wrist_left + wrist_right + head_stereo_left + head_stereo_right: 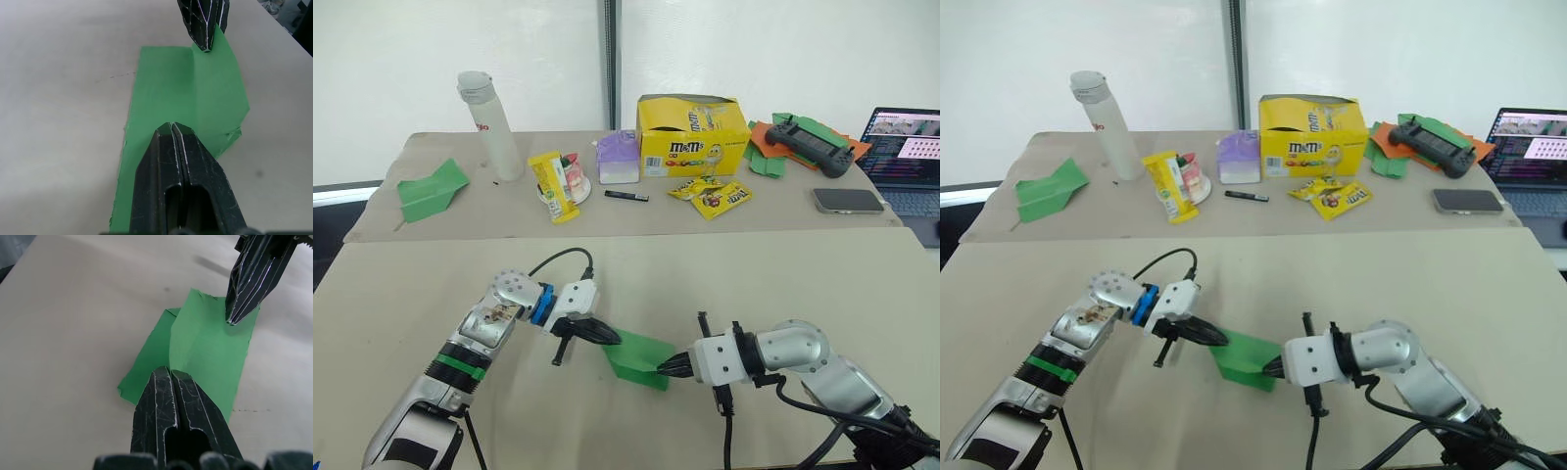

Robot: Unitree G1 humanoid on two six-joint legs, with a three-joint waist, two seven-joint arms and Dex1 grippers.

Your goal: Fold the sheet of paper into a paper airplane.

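Folded sheet of paper (640, 358), bright green, lying on the near tan tabletop (803, 284) between the two grippers, creased lengthwise with one panel raised above the other. Left gripper (613, 338) meets the sheet's left end; in its wrist view the two black fingers (181, 166) are pressed together over the green surface, though whether paper is pinched between them cannot be told. Right gripper (662, 368) meets the sheet's right end, its fingers (176, 401) likewise closed tip to tip at the paper's edge, with grip on the paper not discernible. Each wrist view shows the opposite gripper's tip touching the far end of the sheet. On the far table (431, 220): a broader green paper dart (431, 188) at the left, a white cylindrical bottle (491, 113), a yellow snack packet (553, 184), a purple carton (618, 158), a yellow M&M's box (693, 135), loose M&M's packets (712, 194), a black gamepad (809, 143) on crumpled green and orange papers (761, 152), a smartphone (847, 201) and a laptop (907, 157).
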